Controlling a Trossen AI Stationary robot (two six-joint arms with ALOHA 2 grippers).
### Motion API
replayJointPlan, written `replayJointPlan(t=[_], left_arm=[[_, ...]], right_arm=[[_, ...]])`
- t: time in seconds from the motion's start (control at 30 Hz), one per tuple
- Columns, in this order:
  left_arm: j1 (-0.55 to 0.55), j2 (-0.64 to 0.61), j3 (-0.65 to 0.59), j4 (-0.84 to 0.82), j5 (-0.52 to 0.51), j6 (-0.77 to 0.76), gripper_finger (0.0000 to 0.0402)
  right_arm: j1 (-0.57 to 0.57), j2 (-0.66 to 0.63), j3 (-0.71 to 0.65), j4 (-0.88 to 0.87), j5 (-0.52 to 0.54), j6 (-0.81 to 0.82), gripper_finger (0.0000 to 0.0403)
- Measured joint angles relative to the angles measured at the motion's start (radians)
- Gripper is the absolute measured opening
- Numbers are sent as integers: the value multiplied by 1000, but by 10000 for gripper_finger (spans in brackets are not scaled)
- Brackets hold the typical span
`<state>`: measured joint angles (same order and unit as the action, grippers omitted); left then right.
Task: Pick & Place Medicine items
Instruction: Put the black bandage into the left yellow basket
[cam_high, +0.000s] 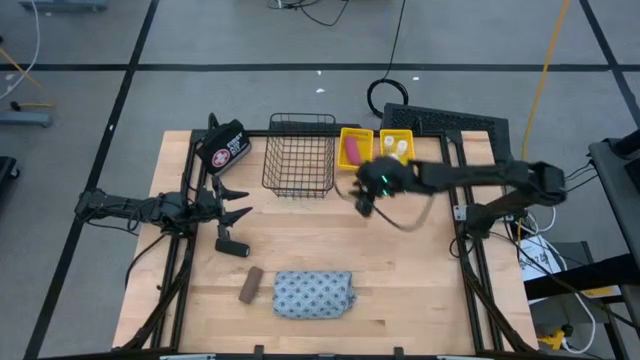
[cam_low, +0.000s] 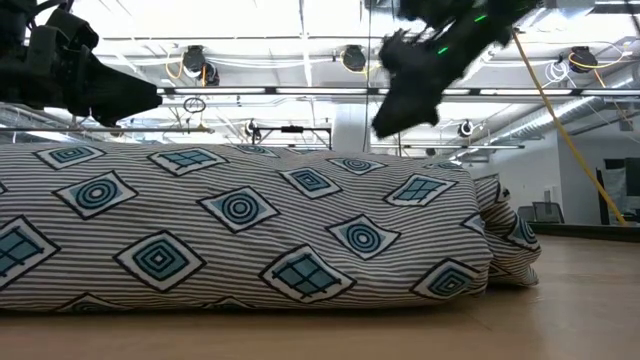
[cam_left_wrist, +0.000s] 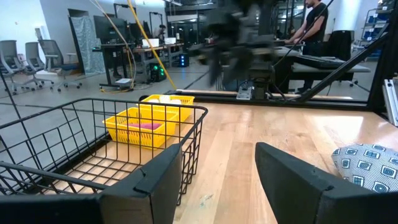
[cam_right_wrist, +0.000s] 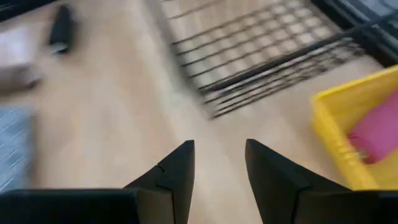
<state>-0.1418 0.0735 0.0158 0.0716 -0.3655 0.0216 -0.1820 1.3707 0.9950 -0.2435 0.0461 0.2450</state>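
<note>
The pink roll (cam_high: 352, 150) lies in the left of two yellow bins (cam_high: 357, 133) at the desk's far edge, and small white bottles (cam_high: 397, 148) sit in the right bin (cam_high: 408, 134). The blue-grey patterned pouch (cam_high: 313, 295) lies near the front edge of the desk (cam_high: 400, 280), the brown bar (cam_high: 250, 284) just beside it, the black handled piece (cam_high: 231, 245) a little farther in. The right gripper (cam_high: 364, 196) hangs above bare wood in front of the bins, jaws narrowly parted and holding nothing. The left gripper (cam_high: 232, 201) waits beside the wire basket (cam_high: 299, 154), jaws apart and empty. A black bag (cam_high: 222, 146) with a red-and-white round emblem sits at the far left corner; its lettering includes "FIRST AID".
</note>
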Motion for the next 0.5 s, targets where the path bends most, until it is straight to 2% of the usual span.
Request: replayJointPlan(t=[0.13,0.23,0.37,0.5], left_arm=[[0,0,0,0,0,0,214],[0,0,0,27,-1,4,214],[0,0,0,78,-1,1,214],[0,0,0,103,-1,-1,214]], right_arm=[[181,-145,-164,201,56,-8,122],[284,-222,-314,461,109,-12,118],[350,-282,-477,771,109,-64,113],[367,-348,-561,835,111,-67,109]])
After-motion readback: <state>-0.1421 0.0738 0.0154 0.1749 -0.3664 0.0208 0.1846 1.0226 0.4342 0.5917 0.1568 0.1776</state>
